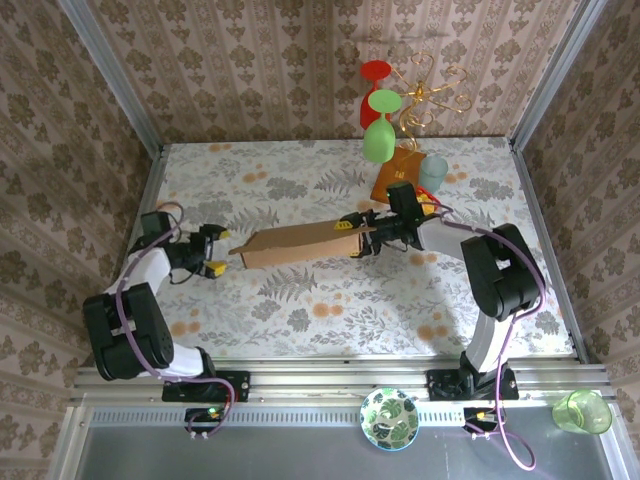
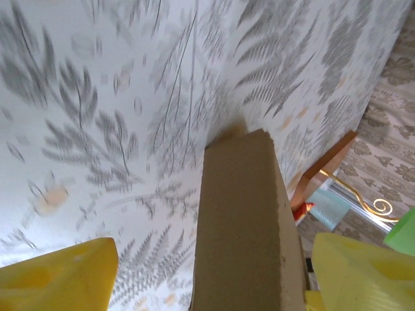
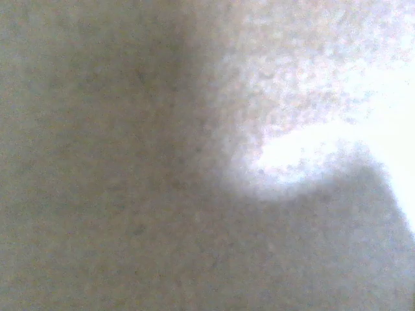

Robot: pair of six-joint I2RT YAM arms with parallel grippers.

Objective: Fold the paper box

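Top view: box (image 1: 300,243) mid-table, long axis left–right, left end slightly nearer. Left gripper (image 1: 218,251) sits just off that end, jaws spread. Right gripper (image 1: 372,238) is at the right end; you cannot tell its grip.

Left wrist: the box end (image 2: 243,227) points at the lens between the yellow fingers (image 2: 58,275), touching neither.

Right wrist: blurred cardboard (image 3: 130,162), very close.

Judged step: taking the left end for a fold. Next, centre the end, then close on it squarely.
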